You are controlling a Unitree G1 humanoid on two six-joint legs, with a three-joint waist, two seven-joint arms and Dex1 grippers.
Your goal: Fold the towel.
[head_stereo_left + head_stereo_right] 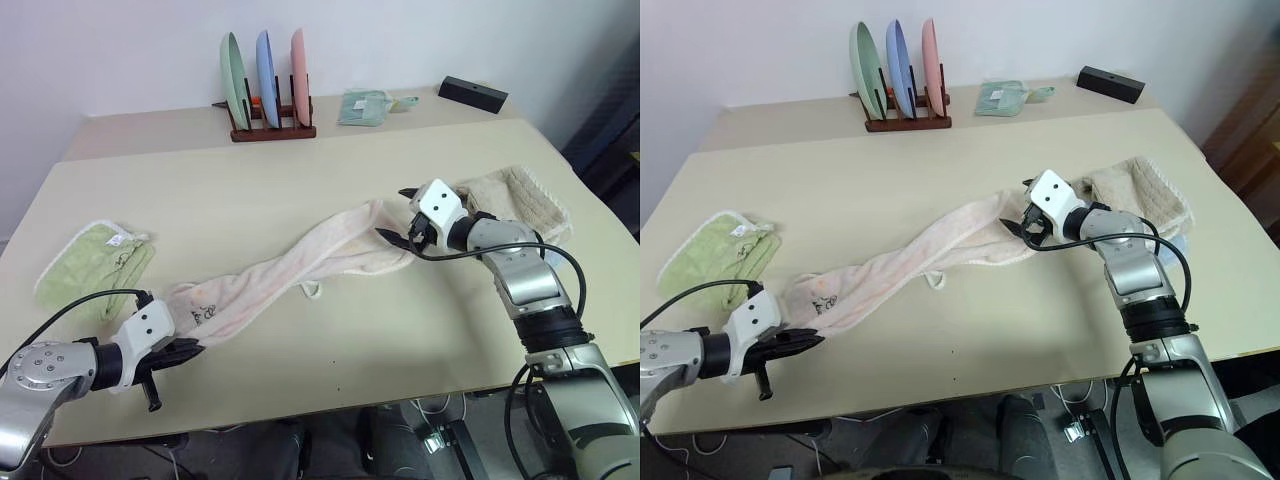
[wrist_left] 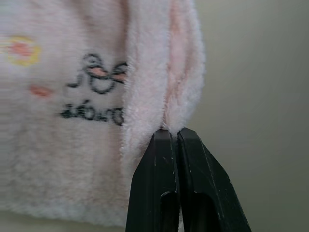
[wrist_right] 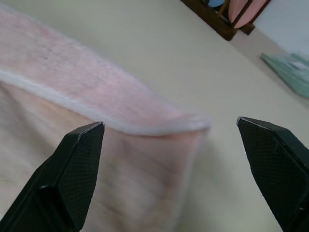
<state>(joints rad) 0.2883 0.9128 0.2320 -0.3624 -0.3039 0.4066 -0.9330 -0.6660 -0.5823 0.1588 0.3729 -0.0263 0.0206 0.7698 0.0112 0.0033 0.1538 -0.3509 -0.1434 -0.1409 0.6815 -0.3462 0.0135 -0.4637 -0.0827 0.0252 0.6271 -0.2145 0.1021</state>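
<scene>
The pale pink towel (image 1: 290, 262) lies stretched and twisted in a long diagonal band across the table, from near left to centre right. A small loop (image 1: 312, 290) hangs from its near edge. My left gripper (image 1: 193, 350) is shut on the towel's near-left end; in the left wrist view the black fingers (image 2: 164, 159) pinch a fold of the cloth beside the dark embroidered logo (image 2: 94, 96). My right gripper (image 1: 396, 215) is open at the towel's far-right end. In the right wrist view its fingertips (image 3: 82, 145) stand wide either side of the white-trimmed corner (image 3: 193, 123), holding nothing.
A light green towel (image 1: 95, 265) lies at the left edge and a beige towel (image 1: 520, 205) just behind my right gripper. At the back stand a plate rack (image 1: 270, 75), a folded teal cloth (image 1: 365, 107) and a black box (image 1: 472, 93).
</scene>
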